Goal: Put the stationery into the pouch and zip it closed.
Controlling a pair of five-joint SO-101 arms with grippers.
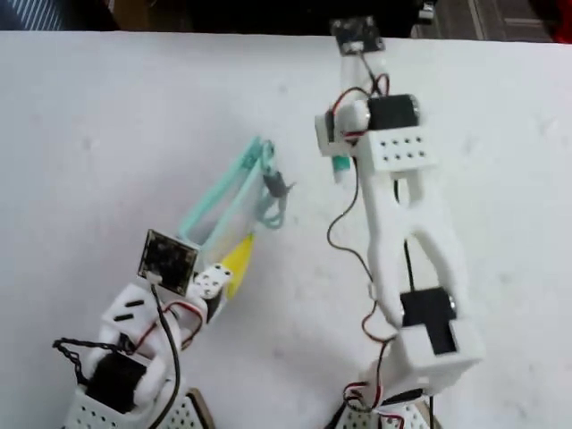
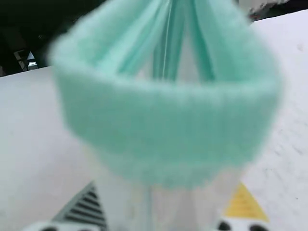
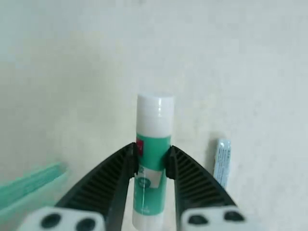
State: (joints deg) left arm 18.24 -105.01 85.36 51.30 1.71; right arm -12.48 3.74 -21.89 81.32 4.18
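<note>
A clear pouch (image 1: 234, 198) with mint-green trim lies left of centre on the white table, its dark zipper pull (image 1: 278, 185) at the far end. My left gripper (image 1: 231, 264) is shut on the pouch's near end; in the left wrist view the mint band (image 2: 163, 125) rises just above that gripper (image 2: 163, 214). My right gripper (image 3: 151, 153) is shut on a green-and-white glue stick (image 3: 153, 144), held just above the table to the right of the pouch (image 1: 340, 166). A small pale-blue stationery piece (image 3: 222, 161) lies on the table beside the glue stick.
The white table (image 1: 107, 116) stretches open to the left and far right. The right arm's white links (image 1: 407, 223) and loose wires (image 1: 344, 241) run down the middle right. A dark edge (image 1: 268, 18) borders the table's far side.
</note>
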